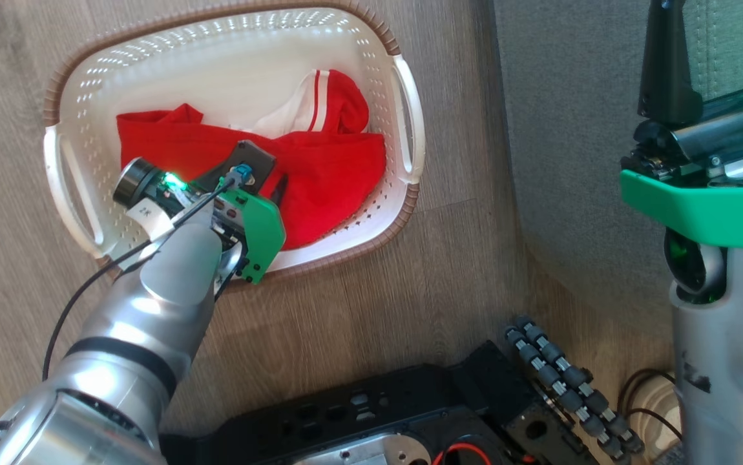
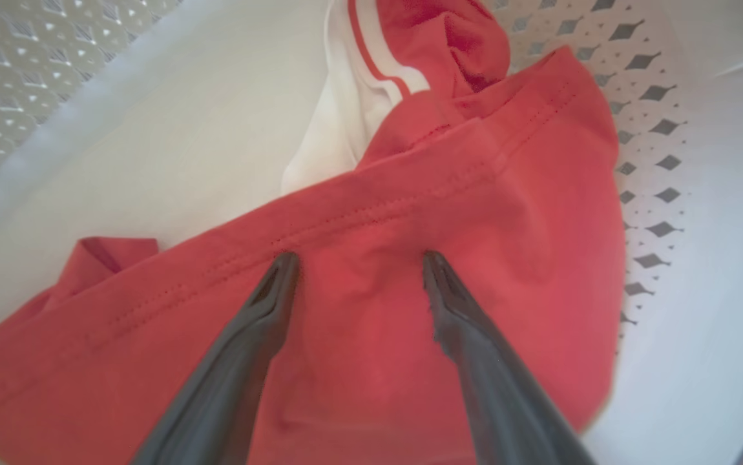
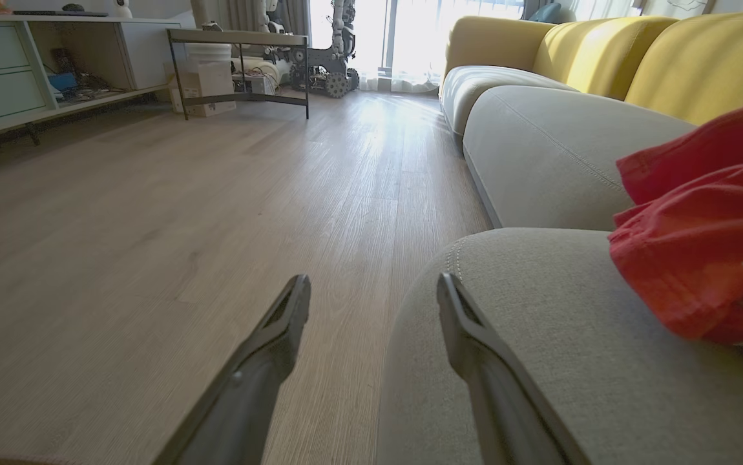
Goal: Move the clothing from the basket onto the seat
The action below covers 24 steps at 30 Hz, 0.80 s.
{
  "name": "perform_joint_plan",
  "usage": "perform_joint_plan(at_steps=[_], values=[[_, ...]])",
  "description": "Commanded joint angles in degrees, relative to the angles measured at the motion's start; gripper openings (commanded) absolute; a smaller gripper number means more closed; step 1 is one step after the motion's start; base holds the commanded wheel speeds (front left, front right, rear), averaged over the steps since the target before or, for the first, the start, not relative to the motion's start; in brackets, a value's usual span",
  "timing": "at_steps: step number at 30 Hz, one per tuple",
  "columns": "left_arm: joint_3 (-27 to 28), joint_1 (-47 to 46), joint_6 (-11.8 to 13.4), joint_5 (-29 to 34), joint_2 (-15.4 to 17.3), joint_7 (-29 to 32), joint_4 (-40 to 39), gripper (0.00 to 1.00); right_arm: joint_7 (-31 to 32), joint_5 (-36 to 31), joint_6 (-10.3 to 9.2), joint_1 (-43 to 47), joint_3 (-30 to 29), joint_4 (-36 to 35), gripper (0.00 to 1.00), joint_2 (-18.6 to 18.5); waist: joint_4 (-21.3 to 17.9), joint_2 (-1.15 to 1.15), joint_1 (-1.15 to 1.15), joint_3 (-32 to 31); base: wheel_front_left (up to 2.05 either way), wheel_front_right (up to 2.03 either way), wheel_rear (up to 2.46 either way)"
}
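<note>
Left pincer (image 2: 355, 261) spread wide, nothing gripped; tips against red clothing (image 2: 513, 213) at frame centre, clothing lying in basket (image 2: 669, 148).

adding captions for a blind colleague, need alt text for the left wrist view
The left gripper's two dark fingers stand open with their tips at red clothing lying in a white perforated basket. A white striped piece bunches up behind it.
</note>
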Motion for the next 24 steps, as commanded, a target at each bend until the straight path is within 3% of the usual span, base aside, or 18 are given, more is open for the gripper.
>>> perform_joint_plan(at_steps=[1,14,15,17,18,20,24], values=[[0.18,0.72,0.05,0.22,0.58,0.17,-0.10,1.00,-0.36,-0.11,-0.02,1.03,0.98,-2.20,1.00,0.11,-0.11,0.00,-0.01,0.21,0.00,0.00,0.00],[-2.20,-1.51,2.70,1.07,0.64,0.98,1.31,1.00,-0.36,-1.01,-0.02,0.93,1.47,-3.72,1.00,0.11,-0.60,0.00,-0.01,2.00,0.00,0.00,0.00],[-2.21,-1.47,2.76,0.90,0.64,1.31,1.36,0.89,-0.36,-1.02,-0.02,0.90,1.52,-3.69,1.00,0.11,-0.63,0.00,-0.01,2.04,0.00,0.00,0.00],[-2.20,-1.28,2.91,0.49,0.63,2.07,1.45,0.42,-0.36,-0.98,-0.02,0.89,1.55,-3.61,1.00,0.11,-0.63,0.00,-0.01,1.98,0.00,0.00,0.00],[-2.26,-1.21,2.90,0.35,0.62,2.28,1.48,0.24,-0.36,-0.99,-0.02,0.89,1.51,-3.58,1.00,0.11,-0.62,0.00,-0.01,1.95,0.00,0.00,0.00],[-2.37,-1.11,2.85,0.05,0.61,2.42,1.53,0.00,-0.36,-1.06,-0.02,0.89,1.34,-3.47,1.00,0.11,-0.51,0.00,-0.01,1.77,0.00,0.00,0.00],[-2.36,-0.60,2.57,-0.87,0.60,2.31,1.59,0.00,-0.36,-1.22,-0.02,0.91,0.99,-2.96,1.00,0.11,-0.09,0.00,-0.01,0.68,0.00,0.00,0.00]])
